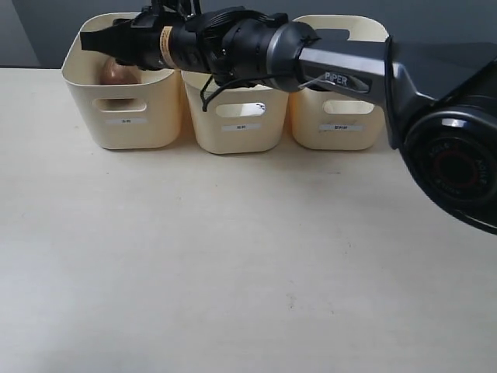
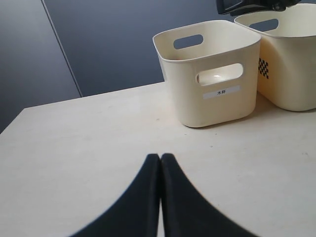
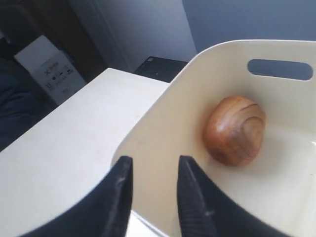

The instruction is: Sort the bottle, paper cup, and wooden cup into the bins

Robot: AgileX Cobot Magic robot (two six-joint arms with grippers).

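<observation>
The dark brown wooden cup [image 1: 118, 74] [image 3: 234, 129] lies on its side inside the left cream bin [image 1: 81, 105] [image 3: 163, 123]. My right gripper [image 1: 89, 40] [image 3: 154, 165] reaches across over that bin's rim, open, with nothing between its fingers and the cup below and apart from it. My left gripper [image 2: 160, 157] is shut on nothing, low over the bare table in front of the left bin [image 2: 207, 106]. Through the handle cut-out of the middle bin [image 1: 233, 138] shows something white with a small blue mark [image 1: 258, 107]. The bottle is out of view.
The right bin [image 1: 342, 138] stands beside the middle one; all three are in a row at the table's far edge. The black right arm [image 1: 349, 74] spans over the middle and right bins. Pale tabletop [image 1: 233, 256] stretches in front.
</observation>
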